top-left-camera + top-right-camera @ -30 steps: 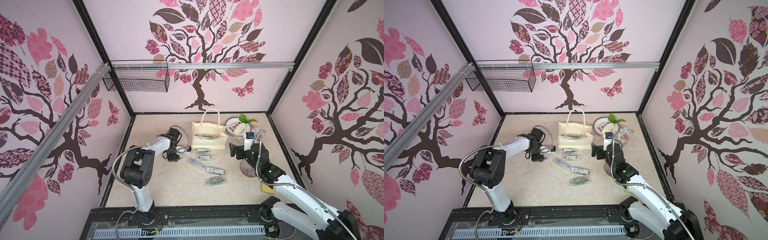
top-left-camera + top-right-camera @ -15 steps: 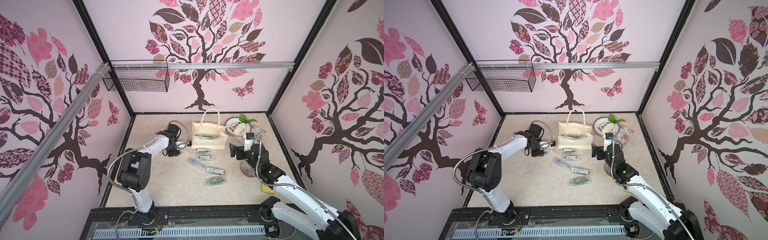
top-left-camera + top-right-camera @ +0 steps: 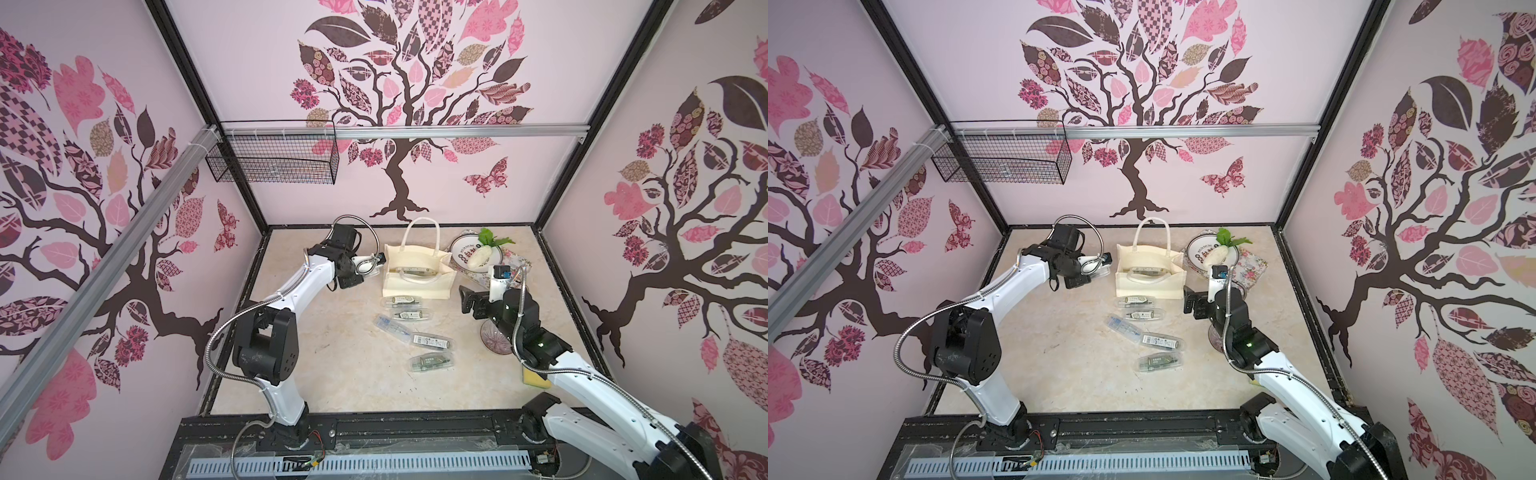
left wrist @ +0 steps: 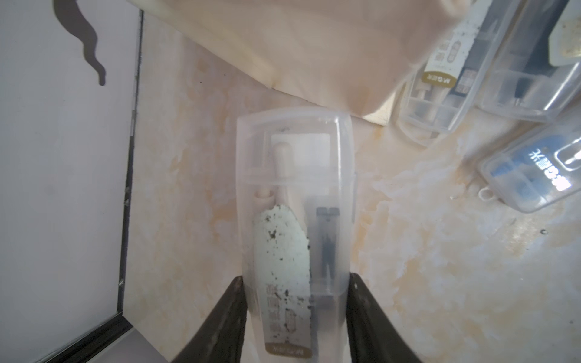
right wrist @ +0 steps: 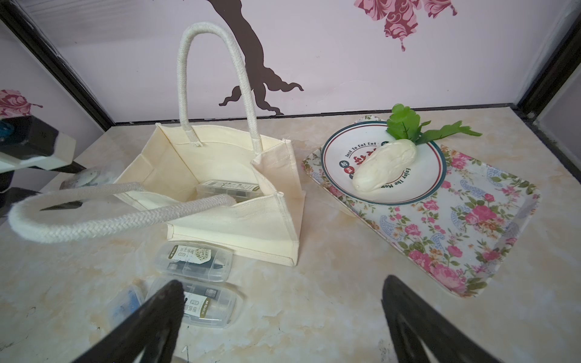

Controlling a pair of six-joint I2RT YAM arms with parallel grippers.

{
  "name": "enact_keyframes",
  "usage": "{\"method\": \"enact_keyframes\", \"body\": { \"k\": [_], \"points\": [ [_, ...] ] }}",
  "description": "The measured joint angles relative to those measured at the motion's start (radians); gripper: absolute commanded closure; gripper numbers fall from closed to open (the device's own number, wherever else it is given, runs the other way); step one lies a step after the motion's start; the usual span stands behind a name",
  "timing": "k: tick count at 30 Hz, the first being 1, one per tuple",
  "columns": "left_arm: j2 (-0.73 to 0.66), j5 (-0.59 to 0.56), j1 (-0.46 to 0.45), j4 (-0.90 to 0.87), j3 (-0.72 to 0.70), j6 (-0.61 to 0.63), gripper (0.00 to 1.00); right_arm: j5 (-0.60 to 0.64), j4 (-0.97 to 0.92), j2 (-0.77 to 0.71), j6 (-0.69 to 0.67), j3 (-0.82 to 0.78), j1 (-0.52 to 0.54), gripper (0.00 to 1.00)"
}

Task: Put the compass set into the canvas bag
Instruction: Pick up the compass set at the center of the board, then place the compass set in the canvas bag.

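Observation:
The cream canvas bag (image 3: 415, 287) (image 3: 1148, 286) stands open at the back of the table, one handle up and one flopped forward. A clear compass set case (image 5: 229, 188) lies inside it. My left gripper (image 3: 368, 269) (image 4: 295, 283) is shut on another clear compass set case (image 4: 295, 188), held just left of the bag (image 4: 298, 47). Several more cases lie in front of the bag (image 3: 401, 300) (image 3: 432, 341). My right gripper (image 3: 467, 301) (image 5: 283, 298) hangs open and empty to the right of the bag's (image 5: 235, 226) front corner.
A plate (image 3: 459, 259) with a white radish rests on a floral tray (image 3: 517, 262) at the back right. A pink glass dish (image 3: 494, 343) and a yellow sponge (image 3: 532, 378) lie under the right arm. A wire basket (image 3: 274, 160) hangs on the back wall.
My left gripper has carried its case away from the table's middle toward the back, up beside the bag's left side. The right arm has stayed put.

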Motion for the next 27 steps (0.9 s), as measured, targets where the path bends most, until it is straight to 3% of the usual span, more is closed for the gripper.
{"method": "enact_keyframes", "body": {
  "k": [9, 17, 27],
  "points": [
    [0.000, 0.018, -0.025, 0.017, 0.163, -0.008, 0.52, 0.000, 0.004, -0.012, 0.003, -0.024, 0.000, 0.00],
    [0.014, 0.037, -0.144, 0.024, 0.261, -0.003, 0.50, 0.000, 0.008, -0.012, 0.012, -0.032, 0.000, 0.00],
    [0.171, 0.063, -0.246, 0.059, 0.358, 0.010, 0.51, 0.000, 0.008, -0.011, 0.018, -0.032, 0.000, 0.00]
  ]
}}
